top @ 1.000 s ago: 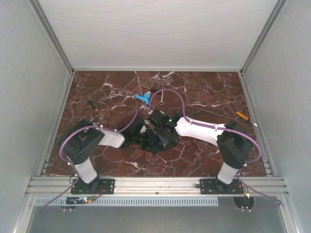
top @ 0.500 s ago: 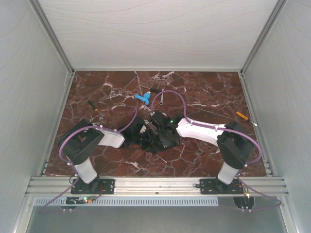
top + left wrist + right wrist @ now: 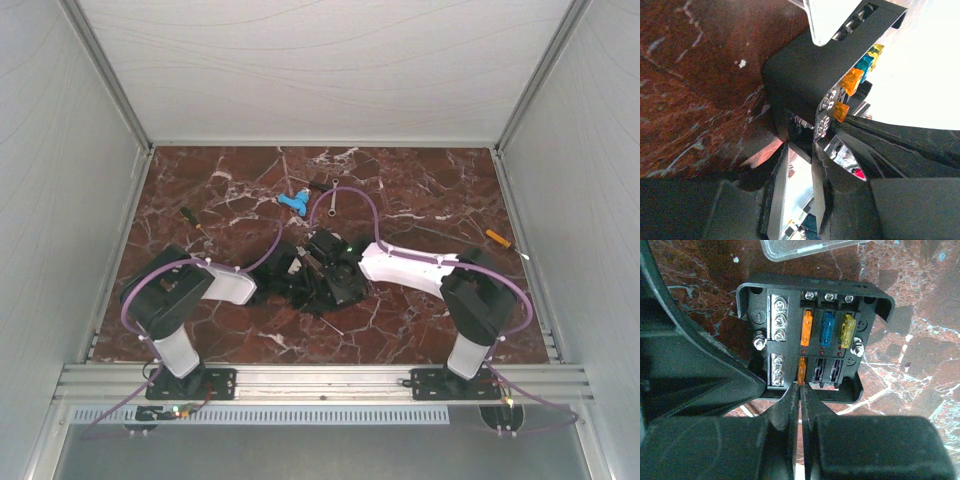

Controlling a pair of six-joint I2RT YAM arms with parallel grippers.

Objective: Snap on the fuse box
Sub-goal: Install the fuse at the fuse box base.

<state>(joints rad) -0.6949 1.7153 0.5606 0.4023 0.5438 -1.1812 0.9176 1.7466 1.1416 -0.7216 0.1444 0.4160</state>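
Observation:
The fuse box (image 3: 815, 335) is a black square base with its slots facing up, and it holds orange, blue and yellow fuses. It lies on the marble between both grippers at the table's middle. My left gripper (image 3: 800, 147) is shut on the box's near edge tab, and in that view the fuse box (image 3: 805, 75) shows edge-on. My right gripper (image 3: 801, 386) is shut, its tips touching the near end of an orange fuse (image 3: 801, 371) in the lower row. The clear lid (image 3: 805, 247) lies loose just beyond the box. From above, both grippers hide the box.
A blue plastic piece (image 3: 292, 202) and a small silver wrench (image 3: 332, 200) lie behind the grippers. A black-handled screwdriver (image 3: 188, 216) is at the left and an orange-handled tool (image 3: 498, 238) at the right. Grey walls close in the table on three sides.
The right arm has shifted slightly to the left. Both grippers stay where they were on the box.

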